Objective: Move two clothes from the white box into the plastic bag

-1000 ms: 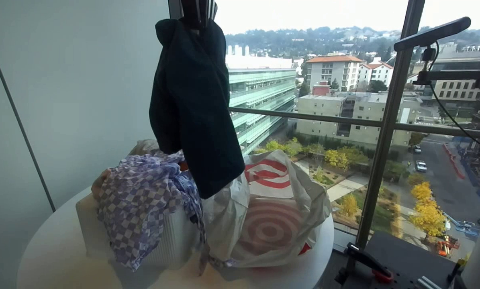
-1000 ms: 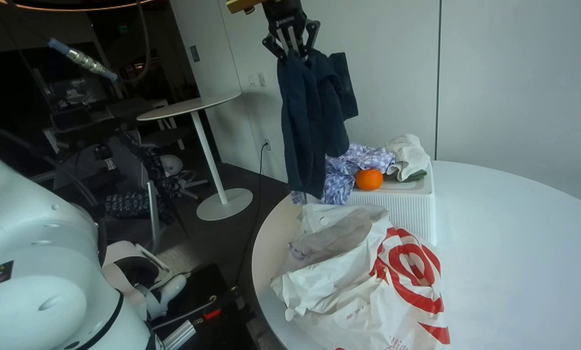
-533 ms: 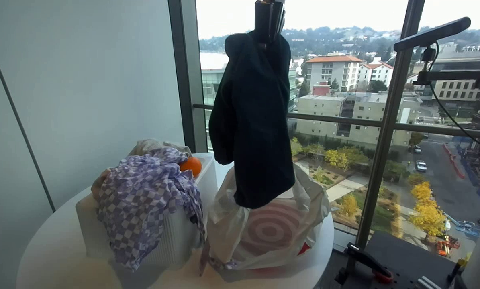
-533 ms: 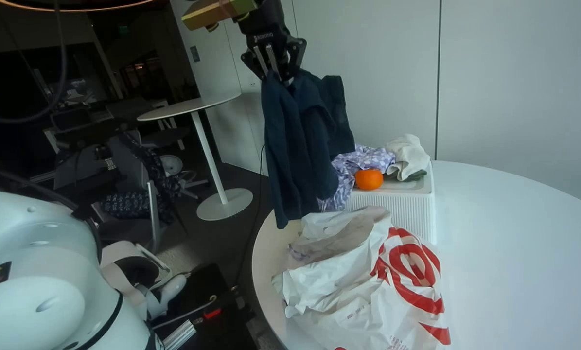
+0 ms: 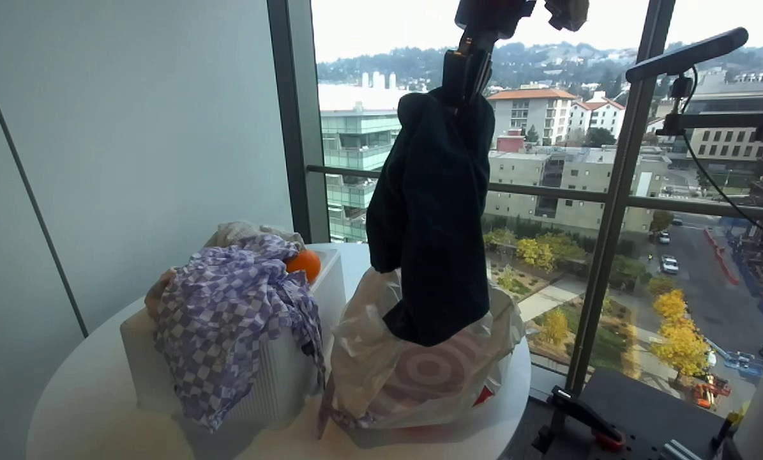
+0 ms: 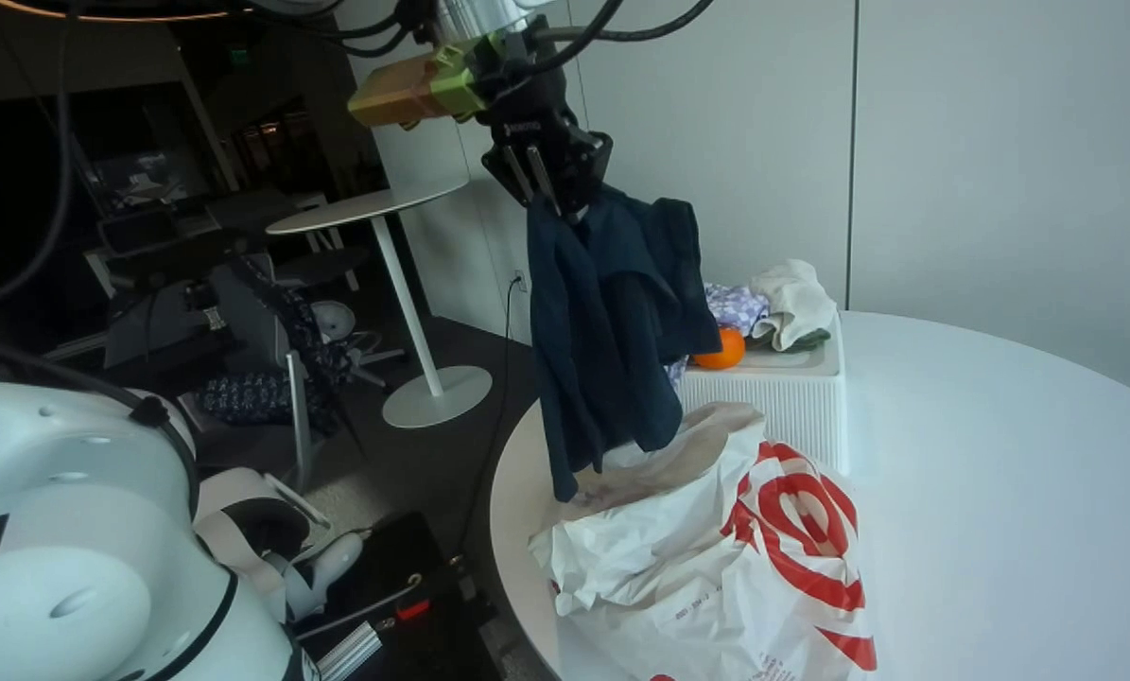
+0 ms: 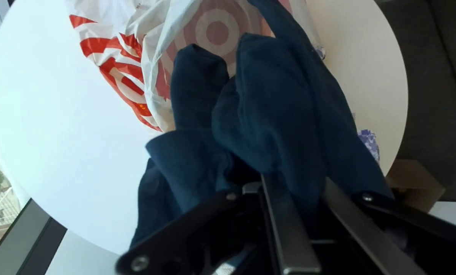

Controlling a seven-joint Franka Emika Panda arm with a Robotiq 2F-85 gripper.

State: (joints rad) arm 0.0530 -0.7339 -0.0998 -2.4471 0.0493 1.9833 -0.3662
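The dark navy garment [image 6: 612, 350] hangs in loose folds from my gripper [image 6: 560, 213], which is shut on its top; in the wrist view the cloth fills the space between the fingers [image 7: 285, 229]. Below it lies the plastic bag [image 6: 697, 605] with red ring prints, its mouth gaping. The garment's lower hem overlaps the bag's mouth in both exterior views; whether it touches, I cannot tell. The blue-purple checked garment [image 5: 228, 319] is draped over the front of the white box [image 6: 773, 416], partly hidden behind the navy cloth in an exterior view.
An orange item [image 5: 306, 263] and a pale beige cloth [image 6: 793, 301] rest on the box, which stands close beside the bag. Purple fabric [image 5: 355, 420] shows at the bag's base. The round white table [image 6: 999, 492] ends just past the bag.
My gripper has carried the navy garment away from the box to above the bag and lowered it. The checked garment, box and orange item have stayed put.
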